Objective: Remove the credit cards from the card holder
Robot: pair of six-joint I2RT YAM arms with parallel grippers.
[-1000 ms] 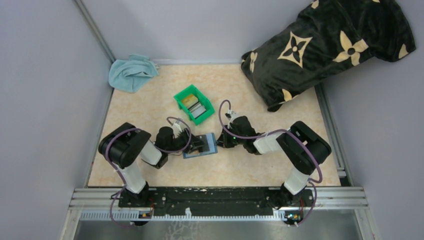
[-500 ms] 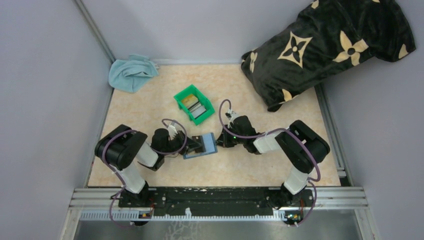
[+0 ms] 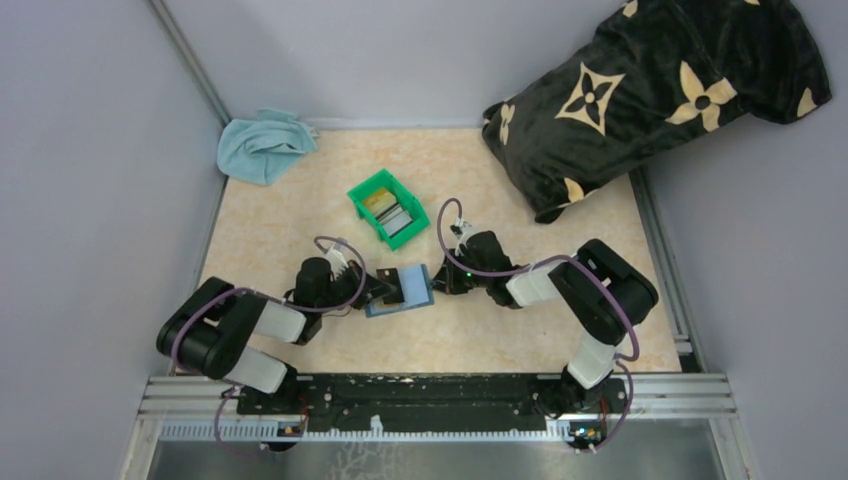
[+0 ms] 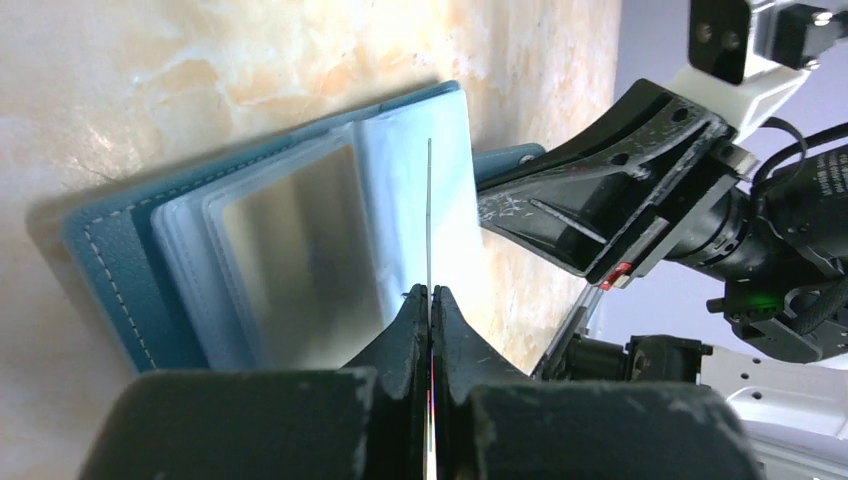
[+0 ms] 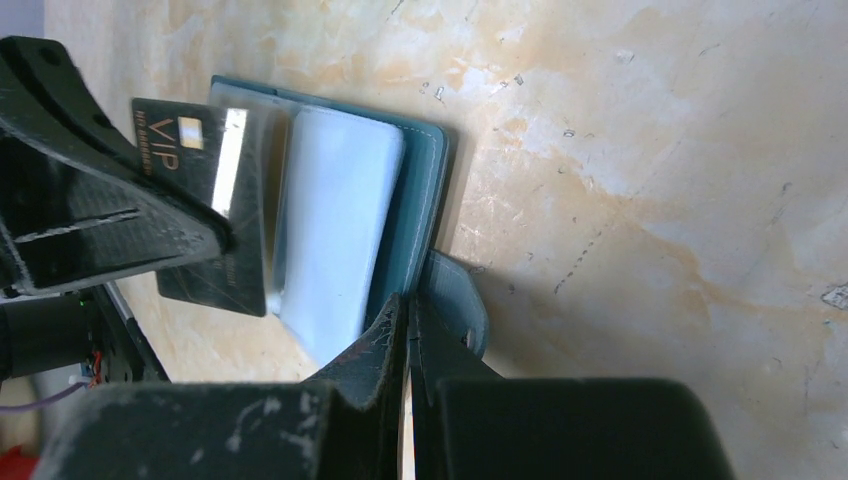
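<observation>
The teal-blue card holder [image 3: 414, 288] lies open on the table between both arms, its light-blue sleeves [image 4: 300, 240] showing. My left gripper [image 4: 431, 292] is shut on a dark credit card [image 5: 205, 200] marked VIP. That card sticks out over the holder's left side and shows only as a thin edge [image 4: 430, 200] in the left wrist view. My right gripper [image 5: 410, 300] is shut on the card holder's [image 5: 335, 220] right edge, beside the snap tab [image 5: 458, 300]. From above, the left gripper [image 3: 385, 289] and right gripper [image 3: 440, 283] face each other across the holder.
A green plastic bin [image 3: 360, 198] with cards [image 3: 392, 213] in it stands just behind the holder. A blue cloth [image 3: 262, 145] lies at the back left corner. A black patterned pillow [image 3: 650, 90] fills the back right. Walls close in both sides.
My left gripper has shut on the card and its arm has drawn back to the left. The right arm and the card holder have stayed in place.
</observation>
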